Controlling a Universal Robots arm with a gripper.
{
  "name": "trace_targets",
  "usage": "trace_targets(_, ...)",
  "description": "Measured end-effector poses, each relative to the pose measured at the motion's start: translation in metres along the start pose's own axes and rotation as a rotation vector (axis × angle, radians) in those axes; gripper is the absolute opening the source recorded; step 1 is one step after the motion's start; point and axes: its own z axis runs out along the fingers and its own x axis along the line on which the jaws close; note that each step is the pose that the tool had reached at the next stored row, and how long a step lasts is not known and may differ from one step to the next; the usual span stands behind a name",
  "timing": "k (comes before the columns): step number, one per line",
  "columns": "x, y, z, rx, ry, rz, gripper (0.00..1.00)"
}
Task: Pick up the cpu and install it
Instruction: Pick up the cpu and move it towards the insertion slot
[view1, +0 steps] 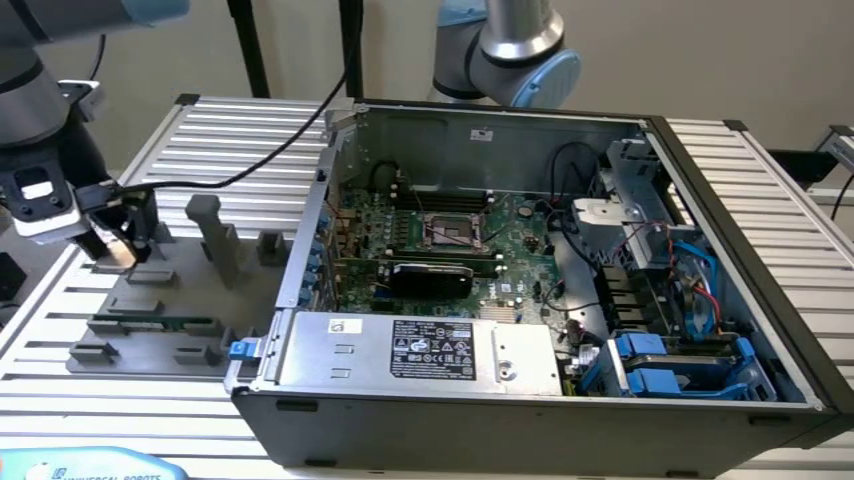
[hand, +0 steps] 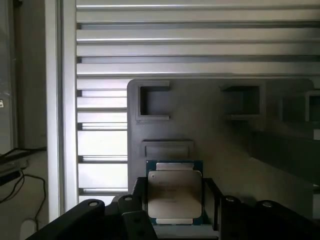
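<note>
The cpu (hand: 174, 192), a flat square chip with a silvery-beige metal top and a thin green edge, sits between my two black fingers (hand: 139, 196) in the wrist view. Both fingers press against its sides. My gripper (hand: 175, 200) is shut on it. In the exterior view my gripper (view1: 115, 248) hangs at the far left, just over the back corner of the grey fixture plate (view1: 160, 345), with a pale piece at its tip. The open computer case (view1: 747, 250) lies to the right, and the motherboard's bare square socket (view1: 447, 235) shows inside it.
A green memory stick (view1: 154, 323) lies in the fixture plate. Grey upright posts (view1: 214, 235) stand on the plate between my gripper and the case. A silver power supply (view1: 414, 350) fills the case's near side. A slatted aluminium table (view1: 240, 130) carries everything.
</note>
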Motion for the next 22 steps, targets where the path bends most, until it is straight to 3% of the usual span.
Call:
trace_targets(12,-0.013,0.0023,-0.0546,0.0000,0.0002,-0.003,0.55)
trace_targets(22,-0.038,0.0045,-0.0996,-0.0027,0.0018,-0.014,0.55)
